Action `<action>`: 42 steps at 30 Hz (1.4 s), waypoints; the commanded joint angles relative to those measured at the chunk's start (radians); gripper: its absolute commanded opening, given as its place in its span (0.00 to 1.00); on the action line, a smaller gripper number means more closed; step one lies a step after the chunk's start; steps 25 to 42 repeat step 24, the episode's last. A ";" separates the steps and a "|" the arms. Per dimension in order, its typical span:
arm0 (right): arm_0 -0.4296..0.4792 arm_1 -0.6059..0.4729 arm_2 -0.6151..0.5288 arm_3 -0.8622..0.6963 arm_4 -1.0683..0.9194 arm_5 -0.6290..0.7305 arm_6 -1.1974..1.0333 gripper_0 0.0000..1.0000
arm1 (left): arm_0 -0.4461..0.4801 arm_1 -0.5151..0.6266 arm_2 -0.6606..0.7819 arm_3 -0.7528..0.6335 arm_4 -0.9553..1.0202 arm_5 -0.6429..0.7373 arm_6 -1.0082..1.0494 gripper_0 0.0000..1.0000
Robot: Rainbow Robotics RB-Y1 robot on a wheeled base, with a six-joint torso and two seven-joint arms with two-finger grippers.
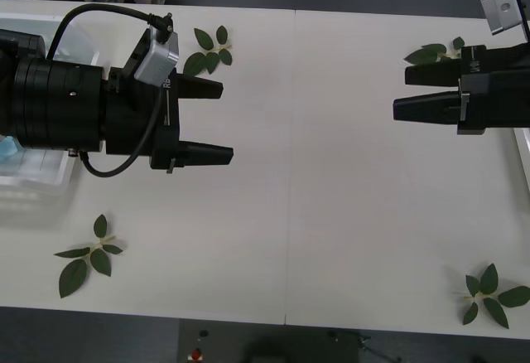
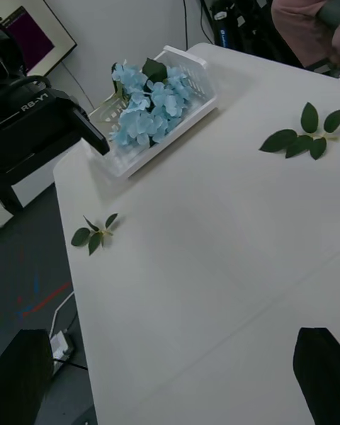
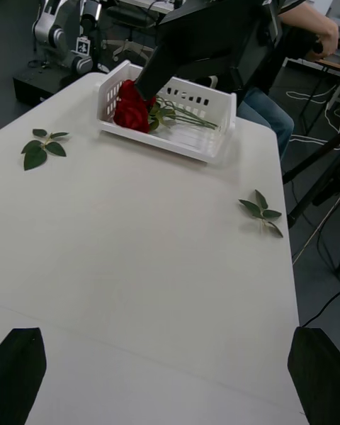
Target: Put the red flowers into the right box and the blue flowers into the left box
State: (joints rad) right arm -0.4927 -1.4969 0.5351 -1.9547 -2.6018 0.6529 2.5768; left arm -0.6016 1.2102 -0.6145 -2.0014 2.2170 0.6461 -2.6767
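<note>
The blue flowers (image 2: 149, 106) lie bunched in the left box (image 2: 166, 140), a white slotted basket at the table's left end; a sliver of blue (image 1: 7, 149) shows under my left arm. In the right box (image 3: 185, 143), at the table's right end, the red flowers (image 3: 131, 108) lie with their stems along its floor. My left gripper (image 1: 225, 123) hovers open and holds nothing, just inward of the left box (image 1: 33, 182). Facing it from the right box's (image 1: 523, 152) side, my right gripper (image 1: 399, 91) is also open with nothing between its fingers.
Bloomless green leaf sprigs lie on the white table: one far left (image 1: 207, 50), one near left (image 1: 87, 255), one far right (image 1: 435, 52), one near right (image 1: 489, 292). The wide middle of the table lies between the two grippers.
</note>
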 commanded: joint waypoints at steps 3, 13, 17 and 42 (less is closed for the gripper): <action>-0.021 0.038 -0.030 0.002 -0.027 0.071 0.045 1.00 | -0.012 0.011 0.009 -0.010 0.012 -0.009 -0.029 1.00; -0.026 0.050 -0.070 0.050 -0.077 0.188 0.045 1.00 | -0.012 0.011 0.009 -0.010 0.012 -0.009 -0.029 1.00; -0.026 0.050 -0.070 0.050 -0.077 0.188 0.045 1.00 | -0.012 0.011 0.009 -0.010 0.012 -0.009 -0.029 1.00; -0.026 0.050 -0.070 0.050 -0.077 0.188 0.045 1.00 | -0.012 0.011 0.009 -0.010 0.012 -0.009 -0.029 1.00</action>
